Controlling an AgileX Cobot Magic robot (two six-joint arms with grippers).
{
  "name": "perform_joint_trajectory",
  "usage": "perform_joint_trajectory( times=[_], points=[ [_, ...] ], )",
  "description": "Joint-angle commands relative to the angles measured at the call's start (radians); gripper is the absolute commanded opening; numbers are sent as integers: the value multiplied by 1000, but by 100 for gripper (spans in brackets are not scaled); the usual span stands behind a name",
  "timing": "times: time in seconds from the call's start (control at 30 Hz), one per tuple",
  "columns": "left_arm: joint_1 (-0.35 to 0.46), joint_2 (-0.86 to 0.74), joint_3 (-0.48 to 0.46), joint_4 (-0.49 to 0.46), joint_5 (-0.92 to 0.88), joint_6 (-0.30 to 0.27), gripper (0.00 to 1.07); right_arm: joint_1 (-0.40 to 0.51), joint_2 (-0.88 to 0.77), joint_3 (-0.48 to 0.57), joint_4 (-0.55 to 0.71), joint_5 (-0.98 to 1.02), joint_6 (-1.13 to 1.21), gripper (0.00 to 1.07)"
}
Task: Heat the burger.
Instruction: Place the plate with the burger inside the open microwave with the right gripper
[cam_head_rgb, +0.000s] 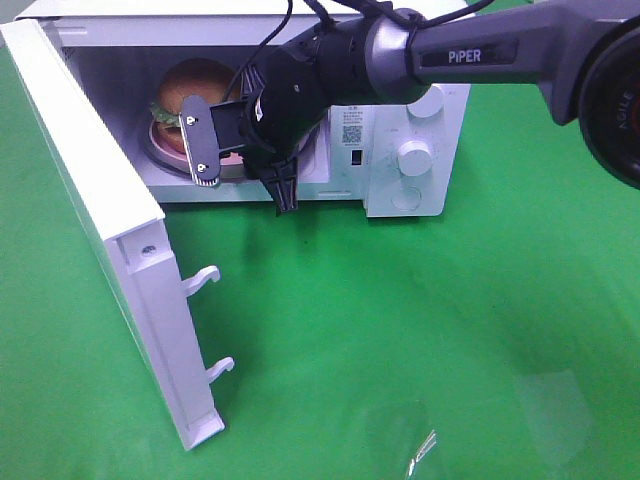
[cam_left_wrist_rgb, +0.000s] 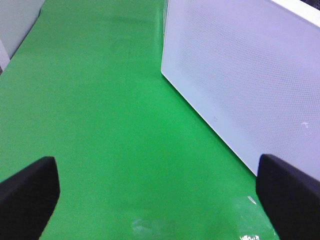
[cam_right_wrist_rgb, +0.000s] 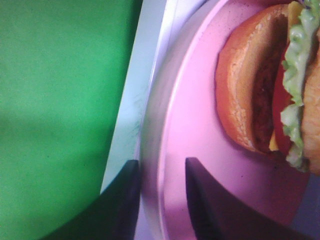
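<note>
Right fingers (cam_right_wrist_rgb: 210, 212) sit parted astride the pink plate's (cam_right_wrist_rgb: 200, 125) rim — burger (cam_right_wrist_rgb: 245, 85) cropped — left fingers (cam_left_wrist_rgb: 27, 192) spread wide.

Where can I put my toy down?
On the bare green cloth in front of the white microwave, right of its open door. Inside is crowded: the right gripper straddles the rim of the round pink plate under the golden-bunned burger.
</note>
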Motion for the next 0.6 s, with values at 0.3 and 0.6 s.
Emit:
perform_joint_trajectory(
  times=[0.3, 0.6],
  points=[
    [0, -1, 1, -5, -4, -2, 100, -2, -7, -9, -5, 4, 36, 35],
    [0, -1, 1, -5, -4, -2, 100, -2, -47, 59, -37, -2, 38, 43]
  ],
)
